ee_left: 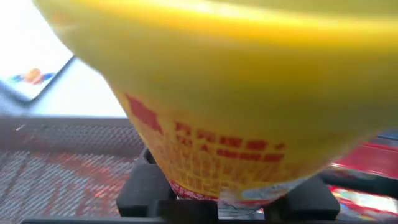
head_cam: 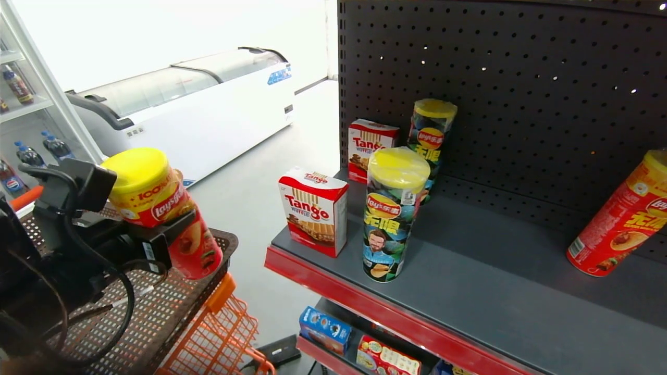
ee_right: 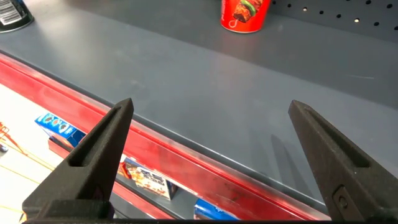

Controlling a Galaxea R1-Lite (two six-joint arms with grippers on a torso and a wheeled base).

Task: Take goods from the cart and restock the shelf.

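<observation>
"Left wrist view first: your left gripper (ee_left: 227,200) is clenched on the red chip can (ee_left: 236,93). One black finger (ee_left: 146,190) presses each side of its lower body, and the yellow lid looms closest to the lens."

"Where is that can in the aisle?"

"In the head view you hold it at your left, tilted, over the cart (head_cam: 198,297) and its dark mesh tray. I can't tell you whether its base touches the mesh."

"And my right arm?"

"Your right gripper (ee_right: 211,106) is spread wide and grips nothing. It hangs above the red front edge (ee_right: 155,149) of the shelf (ee_right: 205,68), touching nothing."

"What's on the shelf?"

"Nearest you, a wafer box (head_cam: 315,211) stands at the front corner, with a green chip can (head_cam: 393,213) just beside it. Behind them stand a second wafer box (head_cam: 371,146) and a second green can (head_cam: 431,130), close to the pegboard (head_cam: 521,78). A red can (head_cam: 622,213) stands well apart on your right. Beyond the aisle there's a chest freezer (head_cam: 198,104)."
</observation>
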